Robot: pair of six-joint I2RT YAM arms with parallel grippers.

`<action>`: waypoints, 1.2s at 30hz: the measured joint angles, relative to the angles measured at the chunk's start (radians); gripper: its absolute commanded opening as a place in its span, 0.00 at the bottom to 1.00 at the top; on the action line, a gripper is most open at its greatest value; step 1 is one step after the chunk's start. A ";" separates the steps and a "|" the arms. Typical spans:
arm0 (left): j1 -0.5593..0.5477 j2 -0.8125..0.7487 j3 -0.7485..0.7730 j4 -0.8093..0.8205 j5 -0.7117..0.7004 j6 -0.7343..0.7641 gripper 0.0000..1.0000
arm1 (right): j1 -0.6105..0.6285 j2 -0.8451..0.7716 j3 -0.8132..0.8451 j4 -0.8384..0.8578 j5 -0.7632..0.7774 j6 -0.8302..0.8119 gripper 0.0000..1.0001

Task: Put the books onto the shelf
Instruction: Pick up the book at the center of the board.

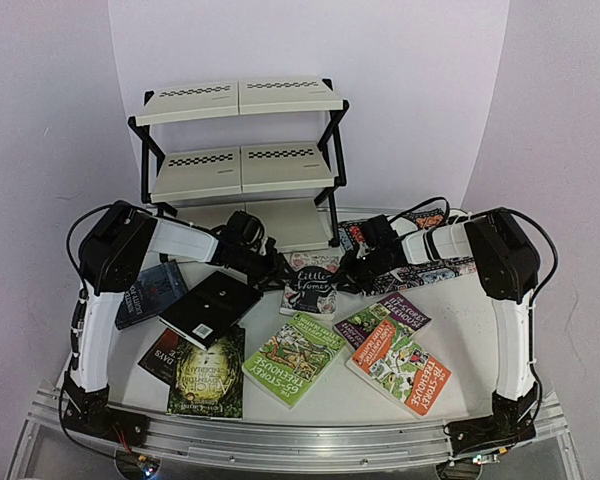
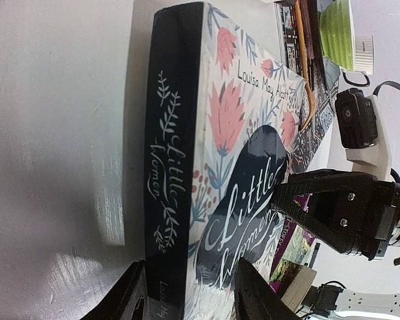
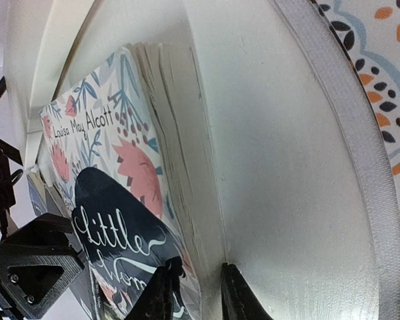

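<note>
Eight books (image 1: 293,357), one shelf (image 1: 240,170), two arms (image 1: 100,300), one patterned mat (image 3: 380,67)

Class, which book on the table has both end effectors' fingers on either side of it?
Little Women, the floral-covered book with the dark spine. The left end effector straddles its spine and the right end effector straddles its page edge. No other book sits between fingers.

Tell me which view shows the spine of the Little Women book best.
Left wrist: the Little Women book turns its dark spine to the camera, title legible. Right wrist shows page edges and cover; top external shows only its small cover.
</note>
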 measured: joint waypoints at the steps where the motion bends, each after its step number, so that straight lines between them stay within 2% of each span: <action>1: 0.002 0.000 -0.006 0.012 0.002 -0.006 0.40 | 0.000 0.000 -0.002 0.002 -0.002 0.002 0.25; 7: 0.007 0.000 -0.039 0.057 0.001 -0.030 0.23 | -0.001 -0.001 -0.007 0.011 -0.005 0.004 0.26; 11: 0.010 -0.017 -0.046 0.072 0.014 -0.045 0.05 | -0.002 -0.001 -0.007 0.014 -0.007 0.004 0.28; 13: 0.011 -0.030 -0.047 0.080 0.018 -0.048 0.00 | -0.002 -0.001 -0.007 0.017 -0.007 0.004 0.30; 15: 0.011 -0.046 -0.051 0.087 0.018 -0.048 0.00 | -0.002 -0.001 -0.007 0.020 -0.007 0.003 0.35; 19: 0.009 -0.073 -0.061 0.096 0.016 -0.048 0.00 | -0.002 -0.001 -0.007 0.029 -0.013 0.004 0.60; 25: 0.008 -0.129 -0.112 0.122 0.015 -0.039 0.00 | 0.011 -0.018 -0.010 0.049 -0.018 -0.034 0.80; 26: 0.009 -0.154 -0.138 0.127 0.016 -0.022 0.00 | 0.017 -0.033 -0.021 0.039 -0.013 -0.059 0.87; 29: 0.009 -0.177 -0.163 0.130 0.016 0.000 0.00 | 0.019 -0.047 -0.027 0.035 -0.013 -0.077 0.91; 36: 0.009 -0.342 -0.235 0.069 -0.039 0.148 0.00 | 0.022 -0.138 -0.056 -0.034 0.002 -0.184 0.90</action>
